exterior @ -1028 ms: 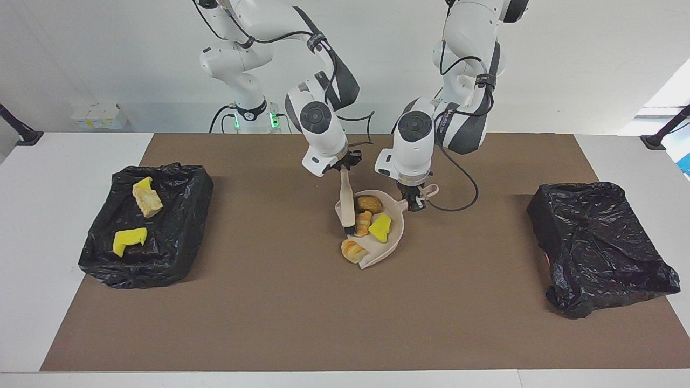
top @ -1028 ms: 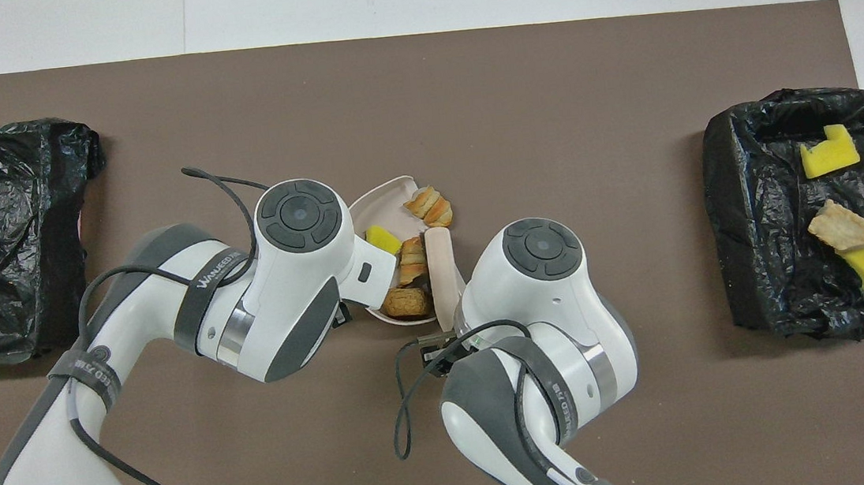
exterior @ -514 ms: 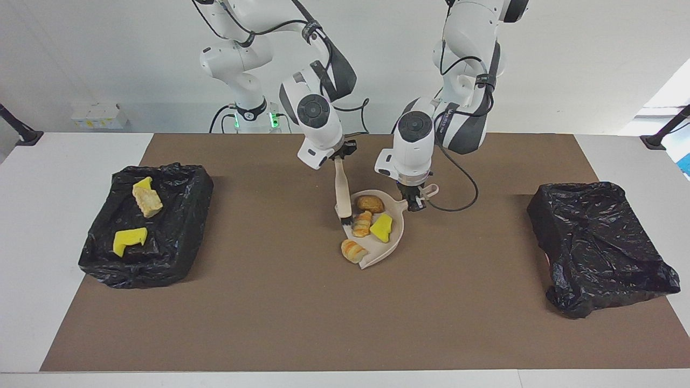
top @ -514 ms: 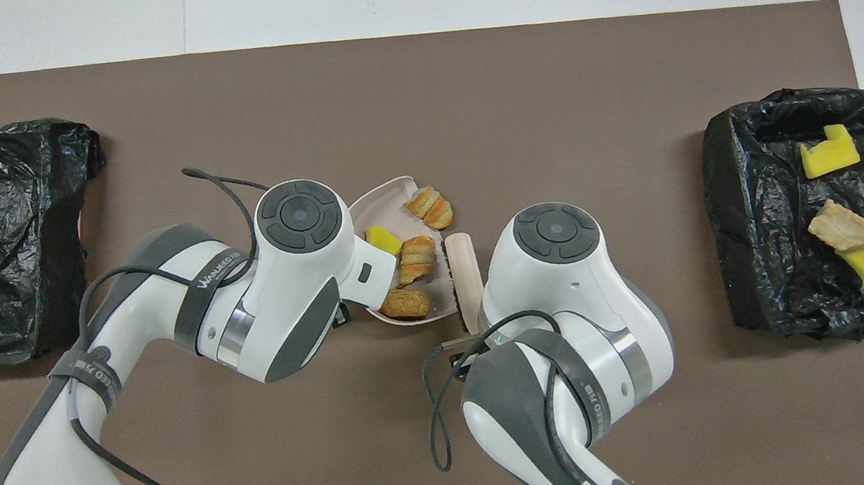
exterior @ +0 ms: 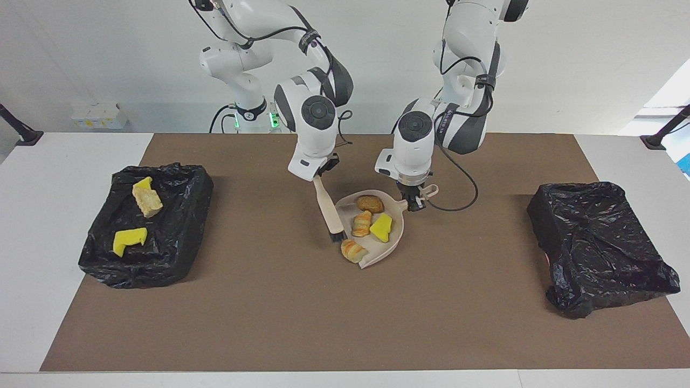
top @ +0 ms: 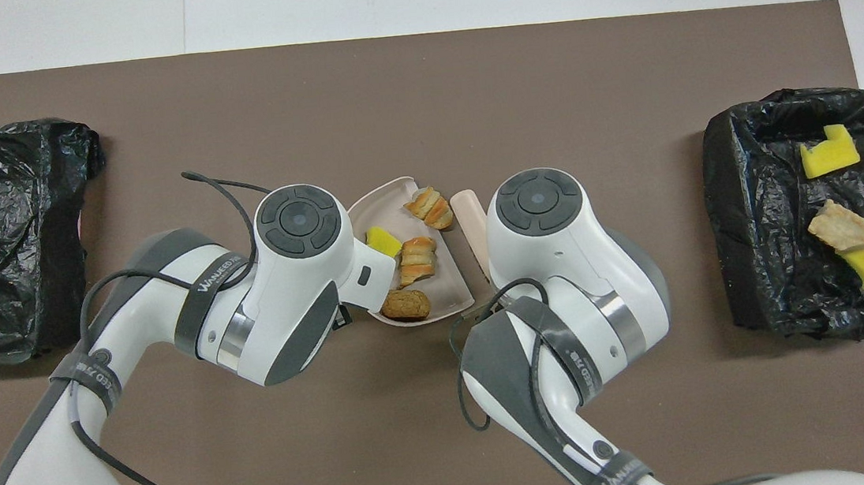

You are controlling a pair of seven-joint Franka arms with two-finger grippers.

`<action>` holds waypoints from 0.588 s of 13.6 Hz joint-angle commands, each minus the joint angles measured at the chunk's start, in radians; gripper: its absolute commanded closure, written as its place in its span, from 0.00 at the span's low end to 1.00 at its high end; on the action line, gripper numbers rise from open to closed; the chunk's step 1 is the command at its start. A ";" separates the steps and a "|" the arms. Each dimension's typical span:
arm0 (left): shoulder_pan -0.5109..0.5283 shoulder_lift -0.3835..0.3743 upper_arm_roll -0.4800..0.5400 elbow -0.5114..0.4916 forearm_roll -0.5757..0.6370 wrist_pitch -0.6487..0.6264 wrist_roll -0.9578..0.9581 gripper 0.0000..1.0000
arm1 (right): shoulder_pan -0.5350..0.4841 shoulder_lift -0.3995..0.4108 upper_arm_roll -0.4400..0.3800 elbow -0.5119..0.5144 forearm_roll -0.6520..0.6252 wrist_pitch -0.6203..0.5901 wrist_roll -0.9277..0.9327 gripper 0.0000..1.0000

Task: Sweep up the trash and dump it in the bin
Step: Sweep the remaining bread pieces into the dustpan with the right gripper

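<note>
Gripping the brush (exterior: 330, 213) handle, right tool (exterior: 325, 171); left tool (exterior: 414, 203) clamped on dustpan (exterior: 396, 231) handle. Three trash scraps (exterior: 362, 223) inside pan, one croissant piece (exterior: 353, 250) at its lip, brush bristles just beside.

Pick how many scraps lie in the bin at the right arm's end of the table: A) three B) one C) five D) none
A: the bin lined with black plastic holds two yellow sponge pieces and one tan bread piece.
</note>
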 commanded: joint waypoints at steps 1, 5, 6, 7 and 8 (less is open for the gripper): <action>-0.011 -0.040 0.005 -0.053 0.012 0.027 0.001 1.00 | -0.014 0.154 0.010 0.193 -0.060 -0.027 -0.027 1.00; -0.011 -0.040 0.005 -0.053 0.012 0.029 0.001 1.00 | -0.043 0.191 0.010 0.223 -0.086 0.023 -0.067 1.00; -0.011 -0.040 0.005 -0.055 0.012 0.029 0.001 1.00 | -0.048 0.191 0.010 0.223 -0.085 0.040 -0.069 1.00; -0.011 -0.040 0.005 -0.055 0.012 0.029 0.001 1.00 | -0.051 0.191 0.010 0.220 -0.079 0.060 -0.076 1.00; -0.011 -0.040 0.005 -0.055 0.012 0.029 0.001 1.00 | -0.049 0.191 0.010 0.215 -0.074 0.071 -0.078 1.00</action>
